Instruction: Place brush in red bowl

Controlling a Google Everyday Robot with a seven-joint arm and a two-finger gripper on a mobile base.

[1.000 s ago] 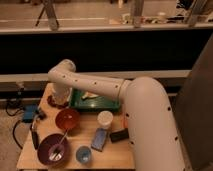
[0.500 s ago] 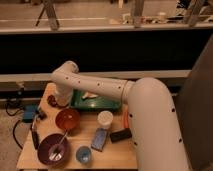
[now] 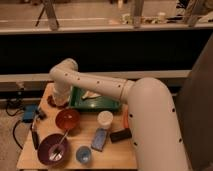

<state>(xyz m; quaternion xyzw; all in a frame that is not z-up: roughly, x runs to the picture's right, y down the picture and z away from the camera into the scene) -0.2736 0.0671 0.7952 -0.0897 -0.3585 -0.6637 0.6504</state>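
Brush (image 3: 34, 134) lies just left of the red bowl (image 3: 67, 119), untouched. The gripper (image 3: 59, 99) hangs just behind that bowl; we cannot tell its state. Grasping and placing are both left.

- Desk (image 3: 116, 151): pale wood, matt.
- Red bowl (image 3: 67, 119): smooth and glossy, plastic-looking.
- Purple bowl (image 3: 46, 145): glossy; the spoon (image 3: 61, 145) in it has a metallic sheen.
- Tray (image 3: 97, 104): green, smooth plastic.
- Arm (image 3: 100, 85): white, smooth satin shell.
- Gripper (image 3: 59, 99): at the desk's far-left corner, with a pale, smooth casing.
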